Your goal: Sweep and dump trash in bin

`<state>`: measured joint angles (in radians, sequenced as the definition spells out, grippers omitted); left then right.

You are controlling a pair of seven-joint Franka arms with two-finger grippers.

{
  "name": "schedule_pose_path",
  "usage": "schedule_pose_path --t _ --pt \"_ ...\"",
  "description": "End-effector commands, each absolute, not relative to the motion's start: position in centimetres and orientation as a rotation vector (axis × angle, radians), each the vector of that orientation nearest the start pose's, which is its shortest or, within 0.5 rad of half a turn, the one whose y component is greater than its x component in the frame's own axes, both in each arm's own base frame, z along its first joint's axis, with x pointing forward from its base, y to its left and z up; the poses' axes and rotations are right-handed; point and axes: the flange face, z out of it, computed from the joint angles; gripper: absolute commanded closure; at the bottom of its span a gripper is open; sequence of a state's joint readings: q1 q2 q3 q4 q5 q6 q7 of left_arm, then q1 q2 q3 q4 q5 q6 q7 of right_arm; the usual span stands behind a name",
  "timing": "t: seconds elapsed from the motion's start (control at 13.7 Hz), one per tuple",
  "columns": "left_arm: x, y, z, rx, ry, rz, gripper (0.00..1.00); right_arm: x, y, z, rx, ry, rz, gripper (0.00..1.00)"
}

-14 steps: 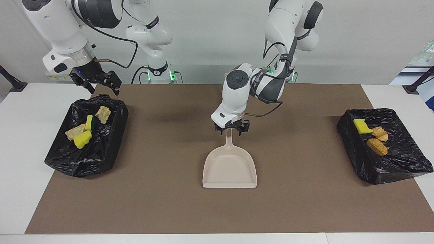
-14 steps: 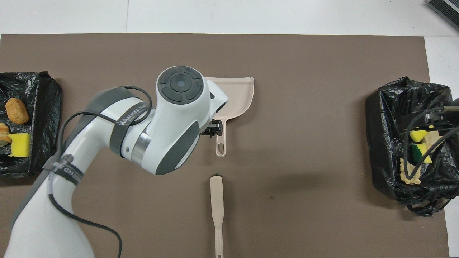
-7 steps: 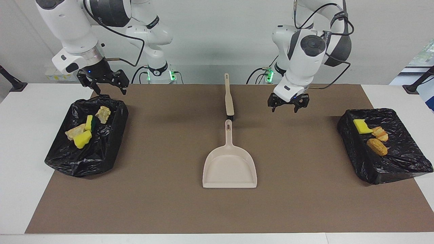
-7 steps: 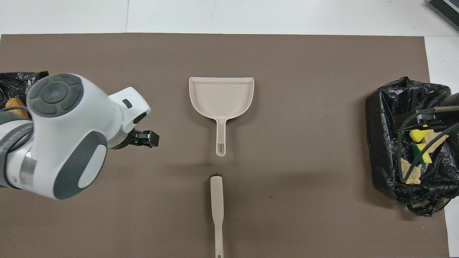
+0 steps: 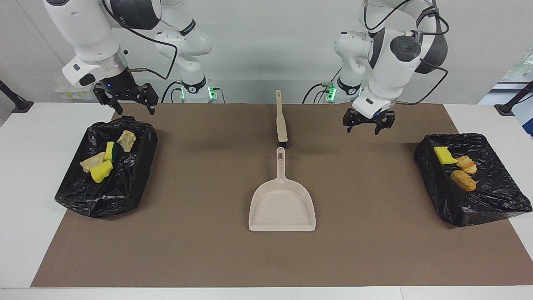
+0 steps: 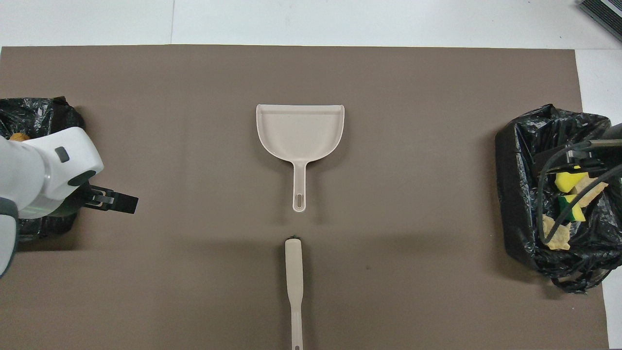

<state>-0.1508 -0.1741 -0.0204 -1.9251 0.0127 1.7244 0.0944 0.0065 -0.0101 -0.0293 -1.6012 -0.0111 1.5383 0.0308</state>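
The table point(image 5: 25, 175) carries a brown mat point(image 5: 208, 250) that spans most of it, and a black-lined bin sits at each end. The bin toward my right arm's end point(image 5: 125, 196) holds four pieces of trash point(image 5: 101, 171): two bright yellow sponge chunks and two pale rocky lumps, all lying inside the liner. The bin toward my left arm's end point(image 5: 491, 200) holds three more pieces point(image 5: 462, 180): one yellow sponge chunk and two golden-brown bread-like scraps.

At the middle of the mat the beige dustpan point(image 5: 282, 204) lies flat, its handle pointing toward me and its open mouth away. The brush point(image 5: 281, 123) lies in line with that handle, nearer to me, its dark bristle end just short of the handle's tip; from the facing view the two appear not to touch, though the gap is slight.

My right hand point(image 5: 132, 109) hangs in the air high over its bin, fingers spread and holding nothing. My left hand point(image 5: 366, 126) hangs over bare mat between the brush and the other bin, fingers likewise spread and empty.
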Motion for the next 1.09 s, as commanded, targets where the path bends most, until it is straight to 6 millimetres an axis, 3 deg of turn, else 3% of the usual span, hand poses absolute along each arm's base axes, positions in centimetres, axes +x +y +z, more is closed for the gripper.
schedule_pose_path --t 0.0,0.22,0.44,0.51,0.8,1.02 --pt "50.0 -7.3 61.2 -3.103 0.414 0.026 0.00 54.7 -1.3 61.2 -3.131 0.125 0.101 0.00" --pt "51.5 -7.3 64.4 -3.107 0.409 0.036 0.00 54.7 -1.3 61.3 -3.131 0.132 0.099 0.00" --pt "53.8 -7.3 65.1 -3.115 0.404 0.094 0.00 54.7 -1.2 61.2 -3.128 0.158 0.101 0.00" --pt "54.0 -6.3 65.3 -3.123 0.391 0.096 0.00 54.7 -1.3 61.2 -3.130 0.158 0.101 0.00" --pt "53.9 -3.7 65.7 -3.127 0.472 0.068 0.00 54.7 -1.2 61.2 -3.129 0.153 0.101 0.00" --pt "53.7 -2.9 65.7 -3.131 0.446 0.068 0.00 54.7 -1.1 61.2 -3.129 0.151 0.101 0.00"
